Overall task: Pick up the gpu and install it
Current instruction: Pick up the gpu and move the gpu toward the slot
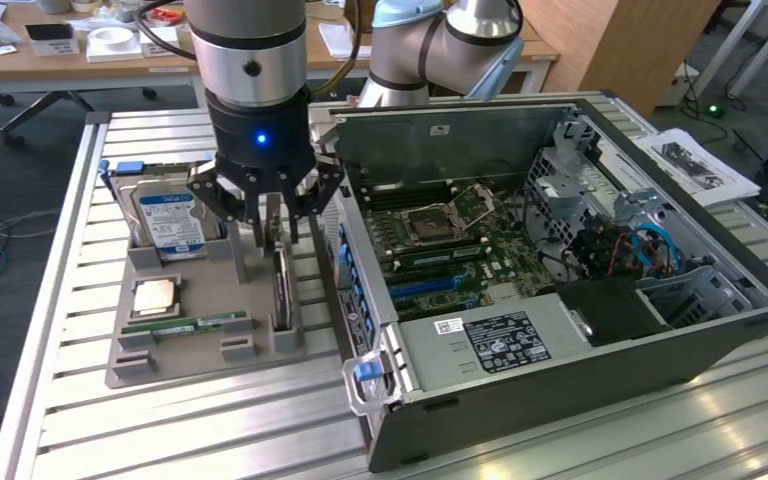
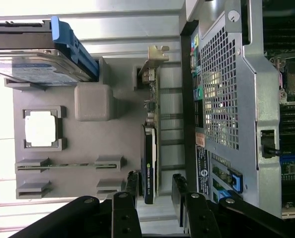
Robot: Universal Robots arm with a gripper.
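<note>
Hand (image 1: 277, 228) (image 2: 155, 191): part open and holding nothing. It hangs over the tray's case-side edge, with one dark finger (image 2: 132, 188) on each side of the gpu. A gap shows on both sides of the card in the wrist view.
Gpu (image 1: 281, 295) (image 2: 151, 148): stands on its long edge in the slot along the tray's edge nearest the computer case. Its silvery bracket is at the tray's hard-drive end and its dark shroud at the end under the hand. It is not lifted.
Tray (image 1: 177, 345) (image 2: 88, 144): a grey moulded holder lying flat on the tabletop, just beside the computer case.
Hard drive (image 1: 171, 222) (image 2: 38, 69): silver with a blue-white label, propped in the tray's far end as the exterior view shows it.
Processor (image 1: 155, 296) (image 2: 40, 129): a square chip lying flat in a pocket near the tray's middle.
Memory stick (image 1: 204, 323) (image 2: 63, 167): narrow and green, on edge in a slot across the tray, next to the processor.
Computer case (image 1: 584, 380) (image 2: 227, 99): lies open on its side, motherboard exposed, on the exterior view's right of the tray.
Tabletop (image 1: 197, 430) (image 2: 112, 25): slatted metal, carrying the tray and the case.
</note>
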